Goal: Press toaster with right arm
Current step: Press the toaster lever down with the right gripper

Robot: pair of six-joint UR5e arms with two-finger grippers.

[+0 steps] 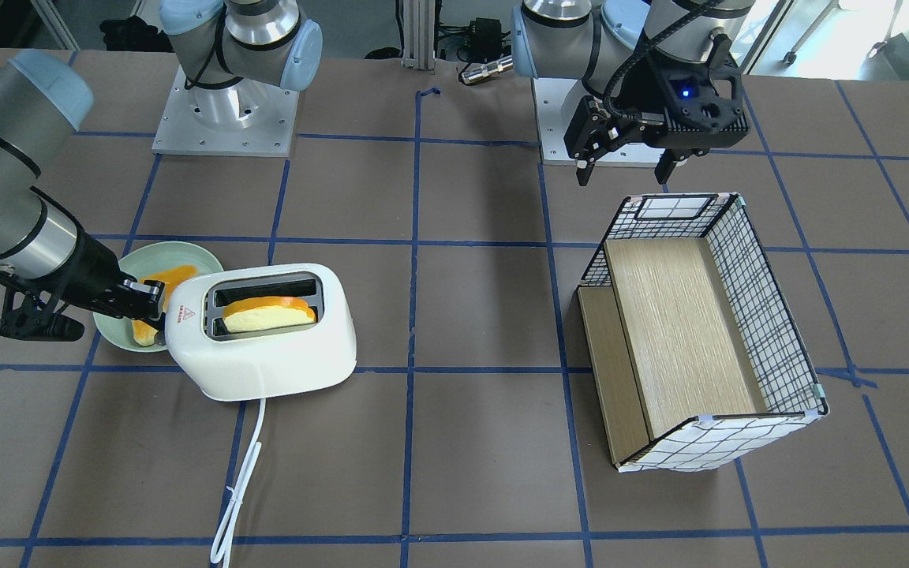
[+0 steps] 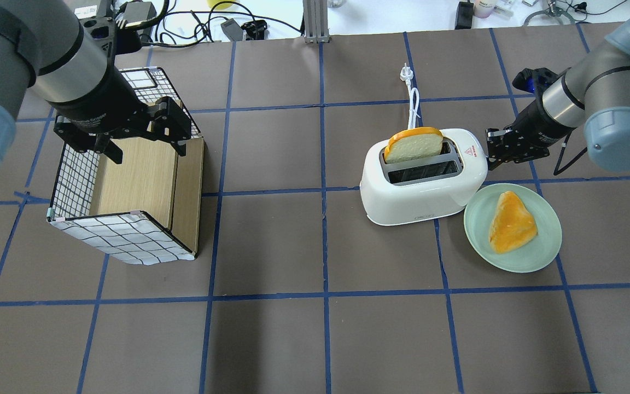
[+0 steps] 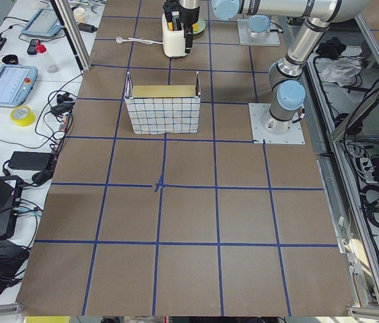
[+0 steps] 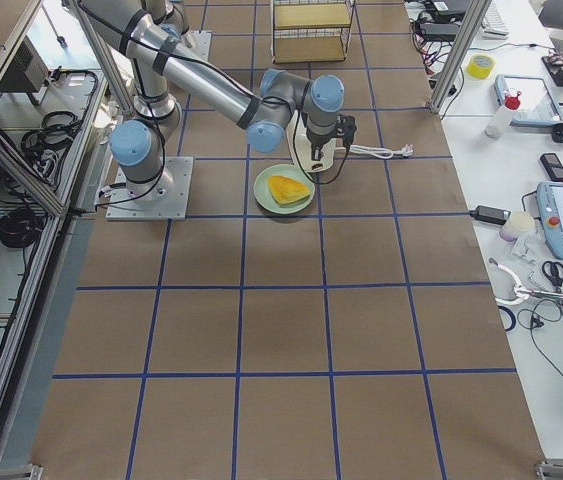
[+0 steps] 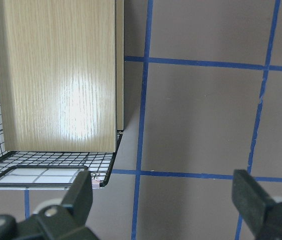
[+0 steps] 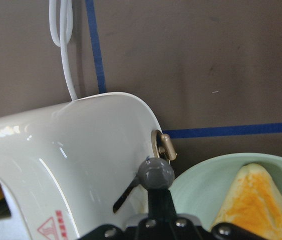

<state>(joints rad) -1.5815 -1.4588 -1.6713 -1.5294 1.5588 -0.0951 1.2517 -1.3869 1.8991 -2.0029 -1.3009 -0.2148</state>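
The white toaster [image 2: 419,197] stands right of centre, with a bread slice [image 2: 413,145] sticking up out of its far slot. My right gripper [image 2: 493,148] is shut and empty, its tip against the toaster's end. In the right wrist view the gripper [image 6: 156,207] touches the grey lever knob [image 6: 155,175], beside the brass-coloured knob [image 6: 163,145] on the toaster [image 6: 70,150]. In the front view the right gripper [image 1: 151,304] meets the toaster [image 1: 265,355] over the plate. My left gripper [image 2: 145,150] is open and empty above the wire basket.
A pale-green plate [image 2: 534,254] with an orange bread piece [image 2: 512,221] lies touching the toaster's right end. The toaster's white cord [image 2: 413,101] runs toward the far edge. A wire basket [image 2: 118,241] with wooden shelves lies on its side at the left.
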